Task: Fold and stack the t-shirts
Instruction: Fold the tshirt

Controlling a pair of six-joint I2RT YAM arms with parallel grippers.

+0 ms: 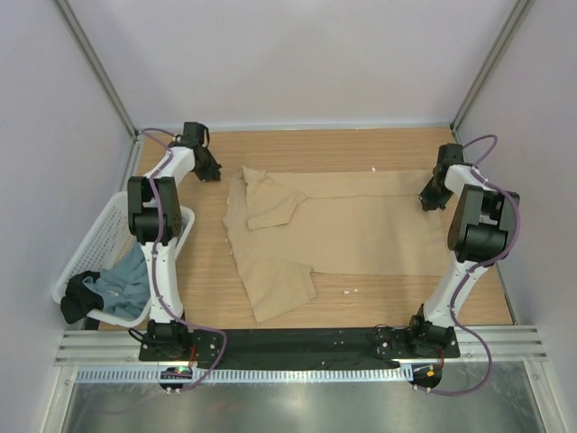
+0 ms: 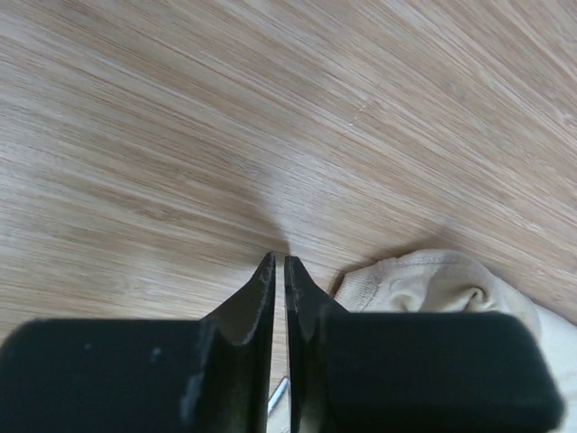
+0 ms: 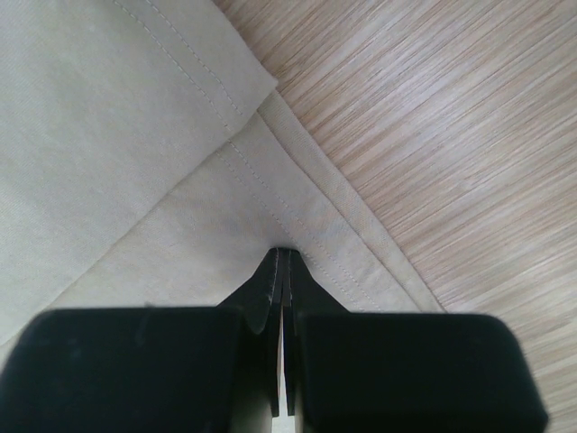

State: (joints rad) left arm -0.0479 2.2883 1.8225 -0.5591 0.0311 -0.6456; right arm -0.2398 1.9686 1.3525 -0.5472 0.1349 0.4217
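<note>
A tan t-shirt (image 1: 361, 225) lies spread on the wooden table, its far left sleeve folded in and the near one sticking out toward the near edge. My left gripper (image 1: 213, 171) is at the shirt's far left corner. In the left wrist view it (image 2: 279, 257) is shut over bare wood, with a bunched tan edge (image 2: 433, 280) just right of its fingers. My right gripper (image 1: 431, 198) is at the shirt's right edge. Its shut tips (image 3: 283, 251) rest on the stitched hem of the tan cloth (image 3: 108, 135), which lies flat with no fold showing between the jaws. A grey-blue t-shirt (image 1: 122, 284) lies crumpled in the basket.
A white mesh basket (image 1: 95, 234) stands off the table's left edge beside the left arm, with a dark cloth (image 1: 77, 302) at its near end. White walls and metal posts close in the table on three sides. A black rail runs along the near edge.
</note>
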